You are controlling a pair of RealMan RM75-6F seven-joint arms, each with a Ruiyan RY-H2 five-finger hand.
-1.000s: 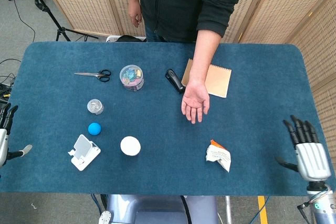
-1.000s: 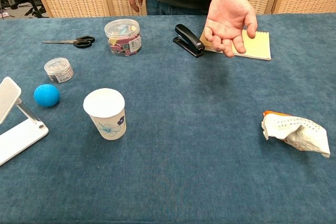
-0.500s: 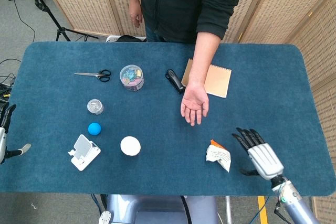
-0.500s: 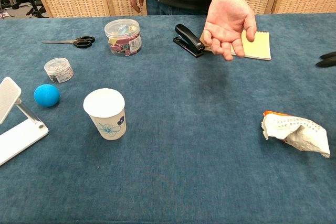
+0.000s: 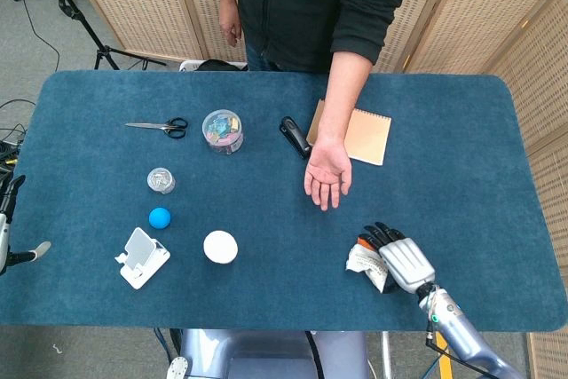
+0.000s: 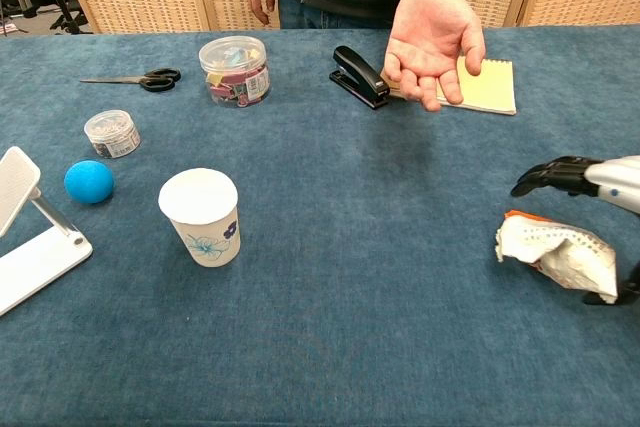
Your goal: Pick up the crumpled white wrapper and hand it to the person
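Note:
The crumpled white wrapper (image 5: 362, 260) (image 6: 552, 247), with a bit of orange at its far edge, lies on the blue table near the front right. My right hand (image 5: 399, 259) (image 6: 590, 182) hovers over it, fingers spread above its top and thumb low at its right side, not closed on it. The person's hand (image 5: 327, 178) (image 6: 430, 42) is held out palm up over the table's middle, beyond the wrapper. My left hand (image 5: 9, 235) stays at the table's left edge, fingers apart and holding nothing.
A black stapler (image 5: 295, 136) and tan notepad (image 5: 366, 134) lie by the person's arm. On the left half stand a paper cup (image 6: 202, 215), blue ball (image 6: 88, 181), white phone stand (image 5: 143, 256), small jar (image 5: 161, 180), clip jar (image 5: 223, 130) and scissors (image 5: 160, 126).
My right hand has swept in from the table's right edge leftward until it is over the wrapper. The person's hand and my left hand have barely shifted.

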